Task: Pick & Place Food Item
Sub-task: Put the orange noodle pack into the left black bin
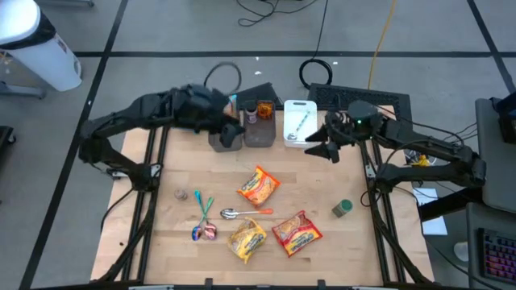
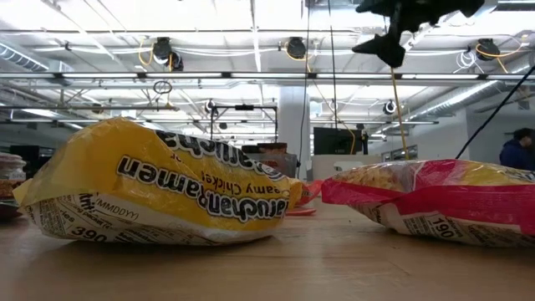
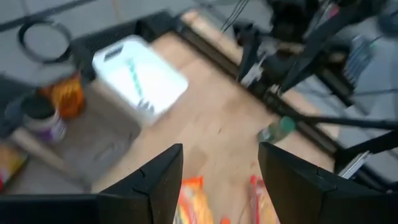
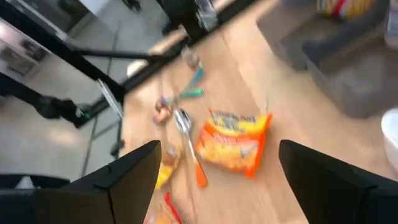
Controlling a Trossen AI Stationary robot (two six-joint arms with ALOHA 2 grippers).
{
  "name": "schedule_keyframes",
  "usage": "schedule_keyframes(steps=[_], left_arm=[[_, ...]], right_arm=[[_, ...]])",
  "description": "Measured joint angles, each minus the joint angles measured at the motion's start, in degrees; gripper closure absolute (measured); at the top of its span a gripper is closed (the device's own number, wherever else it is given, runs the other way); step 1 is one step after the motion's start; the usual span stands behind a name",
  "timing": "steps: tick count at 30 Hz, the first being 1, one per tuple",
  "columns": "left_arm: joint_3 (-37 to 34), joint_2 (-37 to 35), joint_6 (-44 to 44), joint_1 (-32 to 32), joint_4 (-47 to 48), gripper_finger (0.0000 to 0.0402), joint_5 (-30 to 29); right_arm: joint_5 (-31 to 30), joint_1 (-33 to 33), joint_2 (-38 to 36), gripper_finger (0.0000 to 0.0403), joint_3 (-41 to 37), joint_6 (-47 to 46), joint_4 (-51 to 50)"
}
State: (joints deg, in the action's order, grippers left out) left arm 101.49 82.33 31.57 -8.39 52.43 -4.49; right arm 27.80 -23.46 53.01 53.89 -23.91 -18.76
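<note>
pale planked wooden table [image 1: 322, 193]: matt, visible grain | yellow crinkled plastic ramen packet [image 2: 159, 196]: glossy | red crinkled plastic ramen packet [image 2: 435, 205]: glossy | silver metal spoon [image 1: 231, 213]: shiny | white plastic bin [image 1: 297, 121]: smooth

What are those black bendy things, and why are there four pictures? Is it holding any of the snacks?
Those are two robot arms, each ending in a two-finger gripper. One camera looks down from above, one sits low at table height, and one rides on each arm's wrist. The left gripper hangs over the grey bins at the back; the right gripper is beside the white bin. Both are open and hold nothing. On the wooden table lie three noodle packets: orange, yellow, red. There's also a spoon and a small green jar.
</note>
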Motion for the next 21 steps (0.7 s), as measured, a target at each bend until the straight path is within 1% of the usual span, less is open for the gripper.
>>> schedule_keyframes(steps=[3,5,7,10,11,13,17,21], left_arm=[[-1.49,0.32,3.82,3.85,1.53,0.0178,-3.0],[-4.55,0.28,6.83,5.89,1.02,0.0177,-3.05],[-8.75,0.19,10.07,8.24,0.83,0.0178,-3.04],[-15.79,-1.02,15.19,11.54,-1.11,0.0183,-3.07],[-18.18,-1.6,17.05,12.45,-3.22,0.0186,-3.08],[-23.69,-3.25,19.86,14.11,-10.43,0.0192,-3.4],[-34.17,-7.44,23.03,15.72,-26.84,0.0205,-2.75],[-42.06,-11.17,25.56,15.68,-31.75,0.0215,-0.74]], right_arm=[[1.08,0.0,1.74,0.0085,-0.06,1.1,-3.46],[2.16,0.0,2.66,0.0085,-1.01,1.46,-2.72],[4.25,-0.03,3.56,0.0085,-3.05,0.62,0.28],[7.27,-0.02,5.09,0.0085,-6.94,-3.61,7.55],[8.41,0.0,5.59,0.0085,-8.12,-5.36,10.41],[9.66,0.0,6.94,0.0085,-9.75,-8.63,14.8],[10.61,0.79,10.67,0.0085,-11.31,-11.44,17.25],[11.93,3.08,14.29,0.0085,-11.3,-11.4,17.1]])
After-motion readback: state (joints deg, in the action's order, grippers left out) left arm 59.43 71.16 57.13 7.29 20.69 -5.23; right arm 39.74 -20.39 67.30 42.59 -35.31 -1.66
